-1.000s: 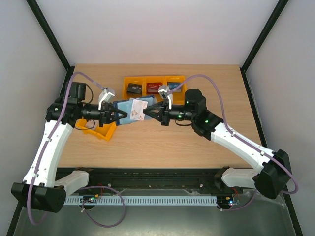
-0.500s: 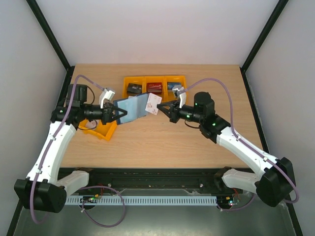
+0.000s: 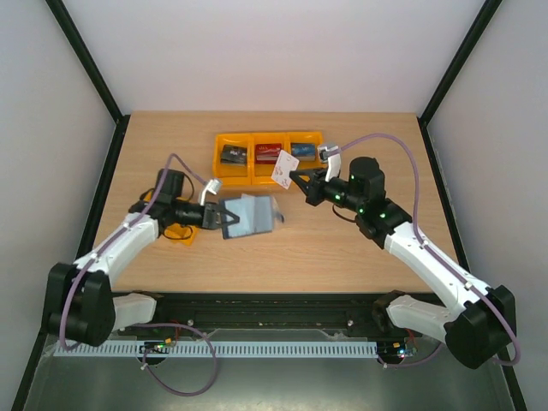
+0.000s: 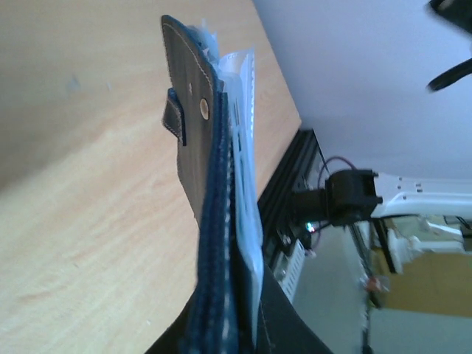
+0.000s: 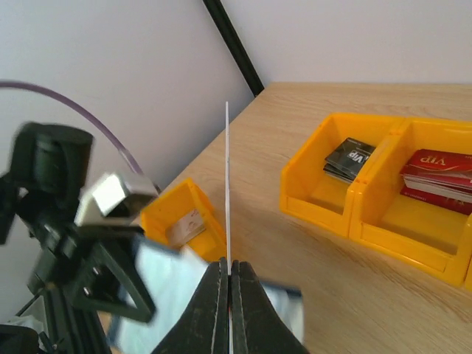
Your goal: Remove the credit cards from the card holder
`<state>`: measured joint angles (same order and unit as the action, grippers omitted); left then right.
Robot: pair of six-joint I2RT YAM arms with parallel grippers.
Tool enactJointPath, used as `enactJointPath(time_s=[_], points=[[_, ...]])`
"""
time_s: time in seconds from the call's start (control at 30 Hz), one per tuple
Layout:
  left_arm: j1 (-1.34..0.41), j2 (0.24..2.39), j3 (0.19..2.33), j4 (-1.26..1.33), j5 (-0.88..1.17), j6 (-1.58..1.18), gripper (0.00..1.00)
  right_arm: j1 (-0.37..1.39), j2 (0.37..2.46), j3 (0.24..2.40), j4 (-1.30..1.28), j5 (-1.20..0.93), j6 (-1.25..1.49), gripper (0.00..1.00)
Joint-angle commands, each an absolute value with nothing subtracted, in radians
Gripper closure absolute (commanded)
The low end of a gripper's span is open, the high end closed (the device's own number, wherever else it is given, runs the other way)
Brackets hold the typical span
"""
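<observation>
Left gripper [image 3: 228, 220] is clamped on the near-left end of a small dark navy folding card holder [image 3: 255, 216] and holds it off the wooden counter [image 3: 300, 253], left of the middle. The card holder sticks out to the right of the fingers. In the left wrist view it shows edge-on, with its little snap tab [image 4: 175, 118] on the counter side and its pale blue-grey clear plastic sleeves [image 4: 245, 177] fanned slightly away from the navy cover.

The right gripper [image 3: 296, 176] is pinched together on a thin white plastic card with red marks [image 3: 285, 168]. It holds the card in the air, well apart from the card holder, to its far right and just in front of a row of three joined orange plastic bins [image 3: 253, 135]. In the right wrist view this card is a thin upright white line [image 5: 227, 177] rising from between the closed dark fingers [image 5: 210, 306].

The row of bins sits at the far middle of the counter. Its left compartment holds a black stack of cards [image 3: 233, 155], the middle one a red stack [image 3: 268, 153] and the right one a blue stack [image 3: 301, 149]. A separate small orange bin [image 5: 184, 214] lies at the left, partly under the left arm, with something pale inside that is too blurred to name.
</observation>
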<state>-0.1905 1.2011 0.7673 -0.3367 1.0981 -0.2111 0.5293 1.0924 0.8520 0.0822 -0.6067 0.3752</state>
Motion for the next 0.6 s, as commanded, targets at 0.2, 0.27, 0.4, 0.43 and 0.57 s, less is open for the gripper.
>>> enactJointPath(time_s=[0.2,0.27,0.4,0.43,0.57], points=[[-0.401,1.458,0.660,-0.049,1.102,-0.396,0.97,0.525,1.145,0.972,-0.024,-0.574,0.305,0.98],[-0.423,1.497,0.663,-0.065,1.068,-0.370,0.92,0.524,1.158,0.985,-0.039,-0.565,0.286,0.98],[-0.447,1.580,0.716,-0.160,0.995,-0.272,0.85,0.523,1.165,0.981,-0.025,-0.564,0.253,0.98],[-0.450,1.595,0.728,-0.176,0.972,-0.256,0.80,0.524,1.169,0.983,-0.024,-0.569,0.245,0.98],[-0.466,1.615,0.783,-0.304,0.860,-0.101,0.44,0.523,1.179,0.995,-0.030,-0.584,0.214,0.98]])
